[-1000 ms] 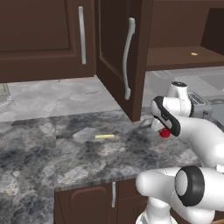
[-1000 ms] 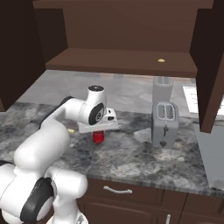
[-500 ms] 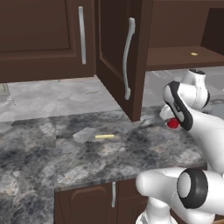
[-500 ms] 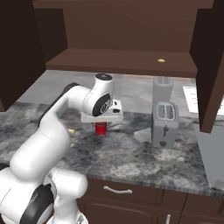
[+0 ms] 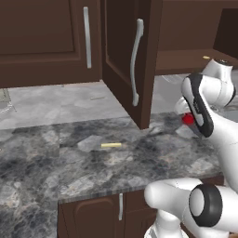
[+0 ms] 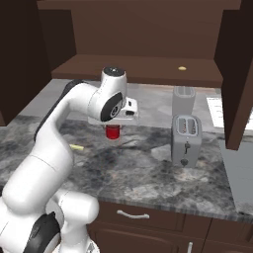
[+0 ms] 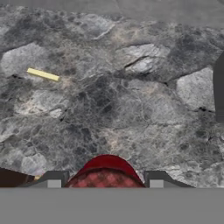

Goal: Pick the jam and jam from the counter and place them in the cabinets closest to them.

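1. The claw (image 7: 105, 183) pinches the red jam (image 6: 113, 132), seemingly lifted just above the bench (image 6: 148, 168), left of the toaster (image 6: 186, 140)
2. The yellow stick (image 5: 111, 145) lies further left of the toaster, below the open cabinet (image 6: 148, 69)

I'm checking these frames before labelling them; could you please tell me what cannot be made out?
- Red jam jar: its top is hidden by the claw in the right base view; in the hand view the claw's grey body hides part of it.
- Small yellow thing on the cabinet shelf: too small to identify.
- Toaster: its back faces away in the right base view.
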